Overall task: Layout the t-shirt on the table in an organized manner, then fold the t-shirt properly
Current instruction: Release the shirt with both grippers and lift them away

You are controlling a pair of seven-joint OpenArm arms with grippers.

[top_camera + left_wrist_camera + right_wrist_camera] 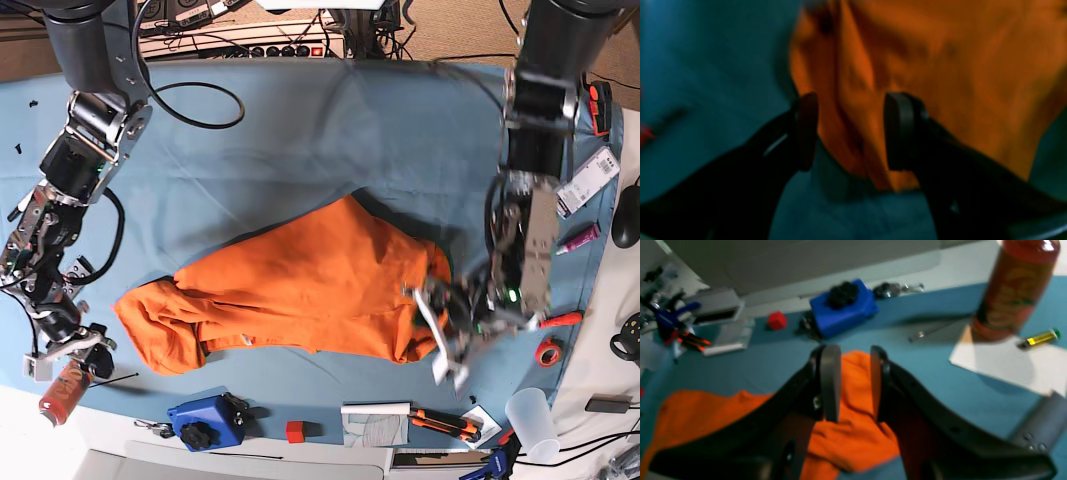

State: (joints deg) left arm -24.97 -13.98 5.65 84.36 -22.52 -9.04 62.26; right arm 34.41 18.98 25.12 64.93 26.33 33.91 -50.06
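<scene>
Sitting crumpled mid-table [300, 130], the t-shirt [300, 285] is bunched, not flat. The left gripper [848, 131] has its jaws apart in the air above the shirt's edge. The right gripper [855, 383] hangs parted too, over the sleeve end, clamping nothing.

We see the left wrist view dim and heavily blurred. The right wrist view is brighter but soft, with glare on the red bottle [1017, 290]. The base view is evenly lit and sharp.
</scene>
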